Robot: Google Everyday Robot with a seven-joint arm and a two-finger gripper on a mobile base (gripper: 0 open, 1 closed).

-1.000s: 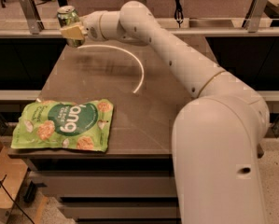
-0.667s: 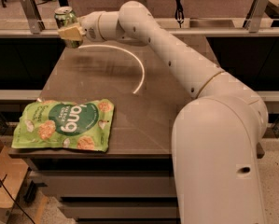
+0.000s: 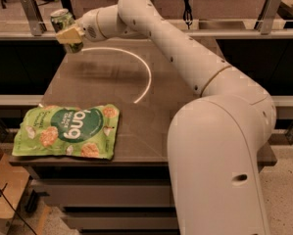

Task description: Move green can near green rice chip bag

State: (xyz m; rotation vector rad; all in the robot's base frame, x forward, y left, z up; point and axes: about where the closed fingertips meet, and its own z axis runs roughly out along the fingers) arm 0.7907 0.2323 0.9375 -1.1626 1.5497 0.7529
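Note:
The green can (image 3: 62,19) is a small dark green drink can with a silver top rim. It is held in the air above the table's far left corner. My gripper (image 3: 70,34) is shut on the can, with its pale fingers (image 3: 68,34) across the can's lower half. The green rice chip bag (image 3: 67,131) lies flat at the table's near left corner, light green with a dark green round logo and pictures of chips. The can is well behind the bag, apart from it.
The dark table (image 3: 185,126) has a white curved line (image 3: 145,77) across its middle. My white arm and base (image 3: 219,155) fill the right side. A rail with metal posts (image 3: 29,14) runs behind the table. A wooden box (image 3: 1,195) stands on the floor at the lower left.
The gripper with the can has shifted slightly left over the far left corner. The bag has not moved.

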